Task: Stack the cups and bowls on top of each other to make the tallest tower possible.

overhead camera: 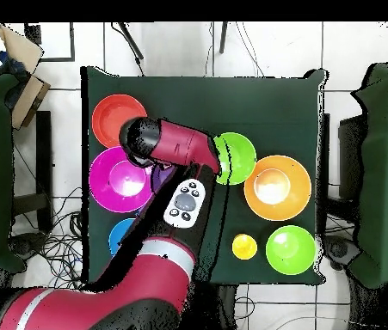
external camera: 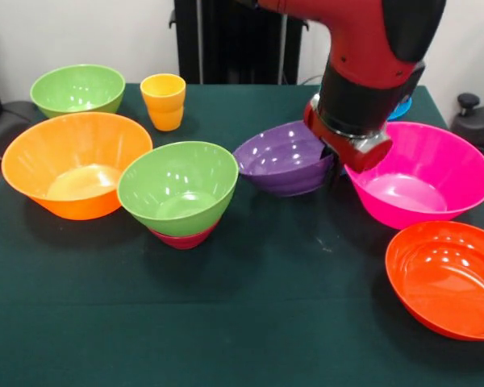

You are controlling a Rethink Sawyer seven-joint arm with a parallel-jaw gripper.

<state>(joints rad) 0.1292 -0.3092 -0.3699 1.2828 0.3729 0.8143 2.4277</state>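
The pincer (external camera: pixel 332 165) is at the tilted purple bowl's (external camera: pixel 281 161) rim, beside the pink bowl (external camera: pixel 423 181); it is closed on that rim. A green bowl (external camera: pixel 177 185) sits on the small crimson bowl (external camera: pixel 183 238).

The front camera is sitting across the worktop (external camera: pixel 250 322) from the robot, looking slightly downward and close in, so the green cloth is filling most of its picture and the arm (external camera: pixel 371 72) is coming down from the top edge. The overhead camera is hanging high above, looking straight down, taking in the whole worktop (overhead camera: pixel 292 94), the floor around it and the arm (overhead camera: pixel 171 146) reaching up from the bottom edge. Both views are sharing the cloth and its dishes: the big orange bowl (external camera: pixel 75 165) at the front view's left is appearing on the overhead view's right (overhead camera: pixel 277 186), showing the half turn between them.
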